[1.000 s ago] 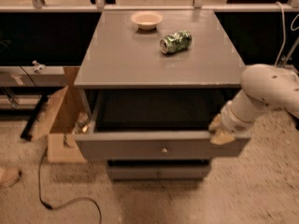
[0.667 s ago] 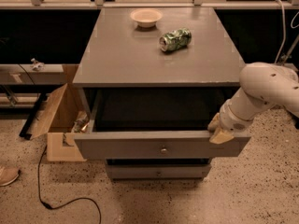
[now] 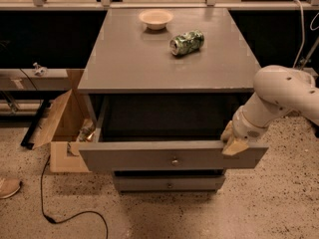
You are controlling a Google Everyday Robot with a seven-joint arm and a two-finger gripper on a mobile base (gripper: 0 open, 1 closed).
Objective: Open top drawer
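Note:
The top drawer (image 3: 149, 159) is a wide matte grey drawer with a small round metal knob (image 3: 175, 161) at the centre of its front. It stands pulled out from the grey cabinet (image 3: 164, 59), and its inside is dark. My gripper (image 3: 233, 142) comes in from the right on a white arm (image 3: 281, 96). It sits on the top edge of the drawer front, near its right end.
A white bowl (image 3: 156, 18) and a green can (image 3: 187, 42) lying on its side are on the cabinet top. A lower grey drawer (image 3: 167, 183) is below. An open cardboard box (image 3: 60, 123) stands at the left. A black cable (image 3: 65, 215) and a shoe (image 3: 7, 187) are on the floor.

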